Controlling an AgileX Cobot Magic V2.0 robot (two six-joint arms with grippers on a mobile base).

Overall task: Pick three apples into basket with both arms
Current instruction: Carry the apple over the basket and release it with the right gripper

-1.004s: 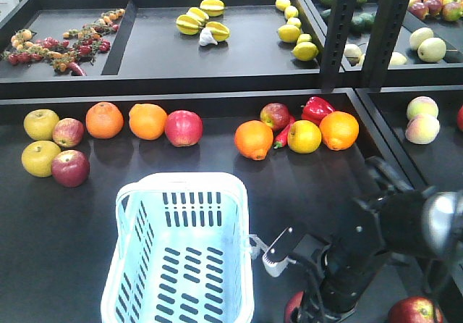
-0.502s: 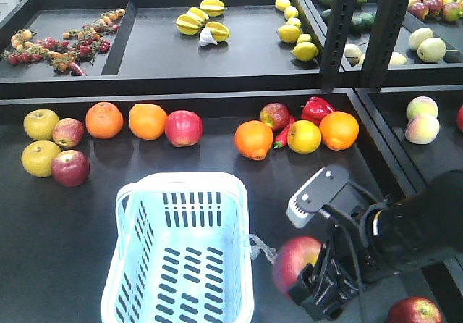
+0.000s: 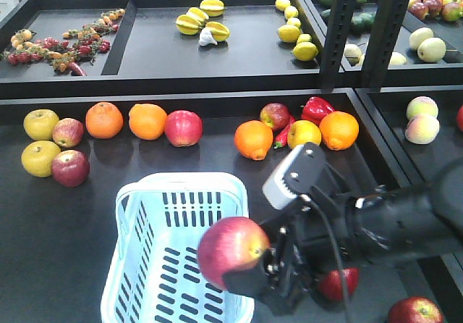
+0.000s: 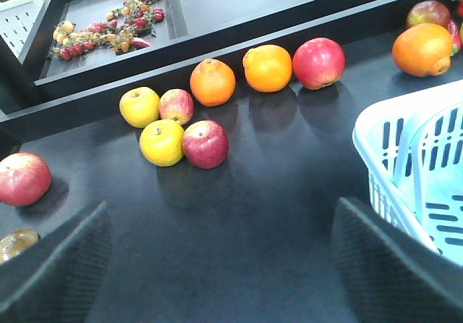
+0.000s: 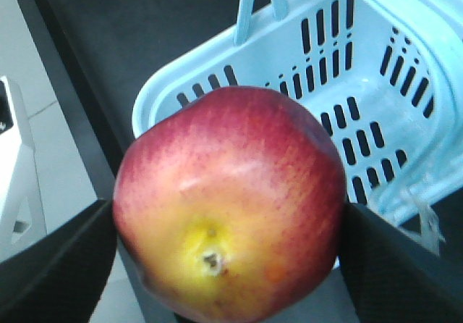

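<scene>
As the front view showed, the right gripper was clamped on one apple, hanging over the right edge of the basket; I judged it should go further inward and lower before release, so the fruit would not bounce out. From the left wrist, the left gripper stood spread wide, holding nothing, with a dark apple ahead on the shelf. From the right wrist, both pads pressed the apple's sides.

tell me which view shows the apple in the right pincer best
Right wrist view: the apple fills the frame, clamped in the right pincer, with its skin and yellowish end sharp. The front view shows it smaller, against the basket. The left wrist view misses it.
</scene>
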